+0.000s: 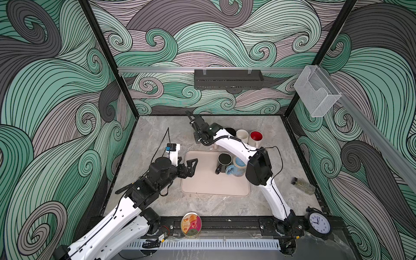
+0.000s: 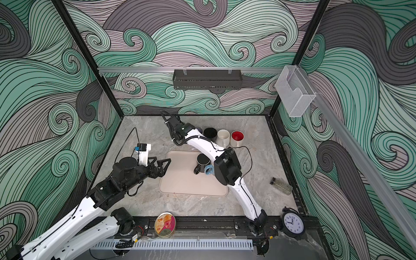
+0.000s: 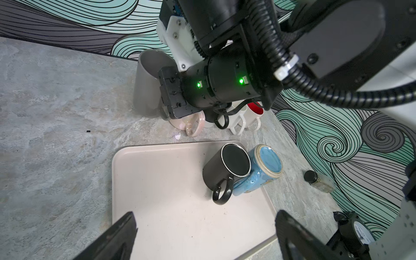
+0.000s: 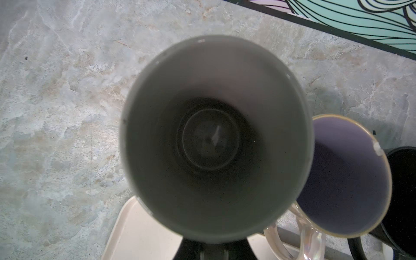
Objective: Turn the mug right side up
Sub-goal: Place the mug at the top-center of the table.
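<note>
the grey mug (image 3: 146, 85) sits mouth-up on the worktop (image 3: 56, 112) behind the tray (image 3: 168, 191), the right end effector (image 4: 212, 245) pinching it at the handle side, so only the release looks left; the left end effector (image 1: 193, 167) hangs spread at the tray's edge.

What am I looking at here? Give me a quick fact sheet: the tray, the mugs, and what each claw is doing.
Tray: beige, on the marble table
Black mug: on the tray, upside down
Blue mug: on the tray, upside down, against the black mug
Grey mug: upright, behind the tray
Right gripper: shut on the grey mug
Left gripper: open, empty, at the tray's left edge
Red-lined mug: upright, in the back row
</note>
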Tool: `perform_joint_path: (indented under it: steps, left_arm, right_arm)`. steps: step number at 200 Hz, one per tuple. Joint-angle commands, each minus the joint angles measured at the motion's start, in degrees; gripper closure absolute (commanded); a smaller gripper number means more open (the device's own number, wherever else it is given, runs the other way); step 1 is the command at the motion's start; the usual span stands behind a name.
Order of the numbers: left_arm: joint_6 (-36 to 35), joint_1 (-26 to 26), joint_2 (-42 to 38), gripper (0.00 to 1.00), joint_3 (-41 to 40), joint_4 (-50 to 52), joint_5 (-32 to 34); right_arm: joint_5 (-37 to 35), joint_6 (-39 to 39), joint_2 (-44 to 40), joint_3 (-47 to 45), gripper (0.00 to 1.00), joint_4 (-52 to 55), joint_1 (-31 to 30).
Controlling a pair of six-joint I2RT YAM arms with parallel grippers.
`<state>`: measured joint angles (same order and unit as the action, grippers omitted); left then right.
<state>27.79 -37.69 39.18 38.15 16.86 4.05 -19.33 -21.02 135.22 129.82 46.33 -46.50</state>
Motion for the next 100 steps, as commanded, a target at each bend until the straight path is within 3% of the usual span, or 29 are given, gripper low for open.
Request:
perform_joint_path:
  steps: [1,100]
  left_arm:
    - [-1.07,-0.28,0.37,0.02,1.36,0.65,0.87]
    - [-0.76,-0.28,0.29,0.02,0.57,0.54,0.91]
  right_arm:
    - [-1.49,-1.36,-0.71,3.33,1.00,-2.20,0.18]
    - [-1.34,-3.26,2.36,3.67,1.00,-2.18,0.97]
